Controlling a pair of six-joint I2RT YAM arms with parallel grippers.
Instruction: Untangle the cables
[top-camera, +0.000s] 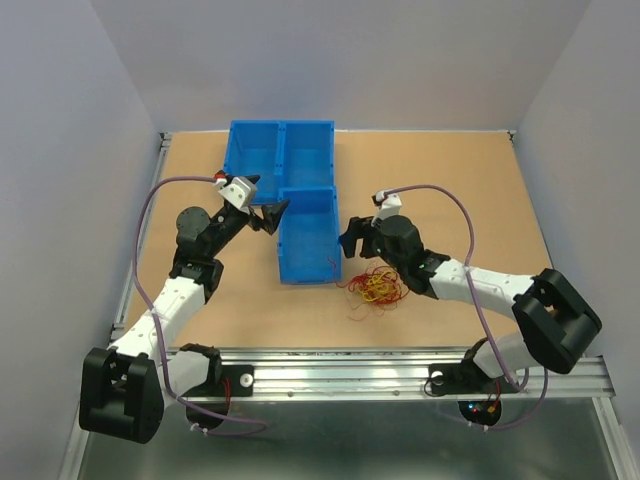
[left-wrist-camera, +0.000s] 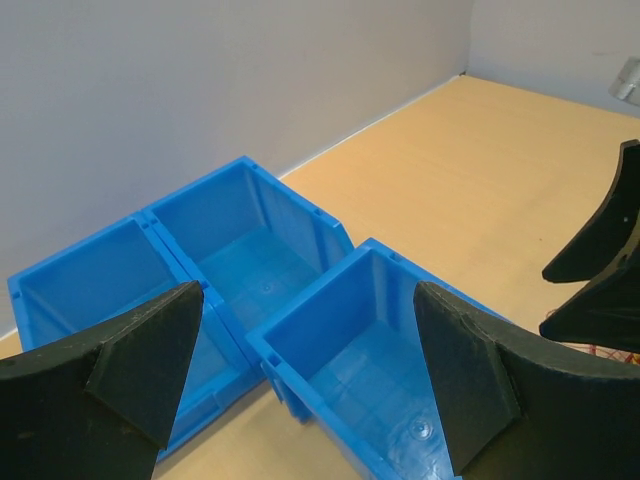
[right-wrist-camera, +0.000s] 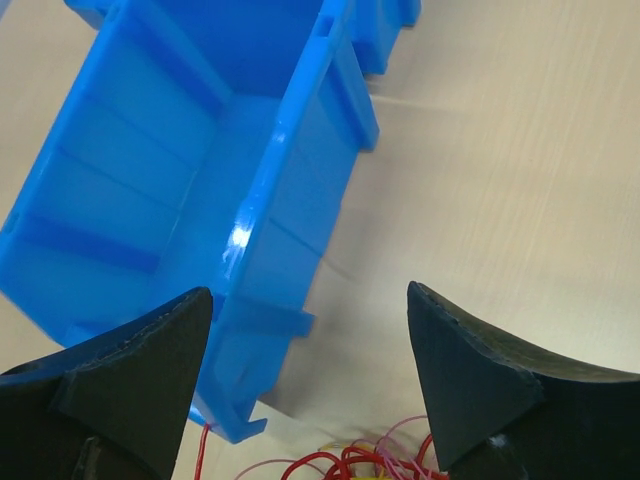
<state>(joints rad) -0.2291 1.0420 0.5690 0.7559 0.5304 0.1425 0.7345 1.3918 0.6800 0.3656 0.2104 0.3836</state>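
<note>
Cables noted as one knotted clump on the counter, near its near edge around mid-width, just beside the near right corner of the front blue bin. No single long axis could be read; one loose strand trails toward the near edge. Left claw is released over the bins. Right claw is spread just behind the clump, nothing gripped.

1. Three blue bins: left bin and right bin side by side at upper centre, third bin just below.
2. Two robot arms: left arm, right arm.
3. One tangled heap of cables; strands too thin to count.
</note>
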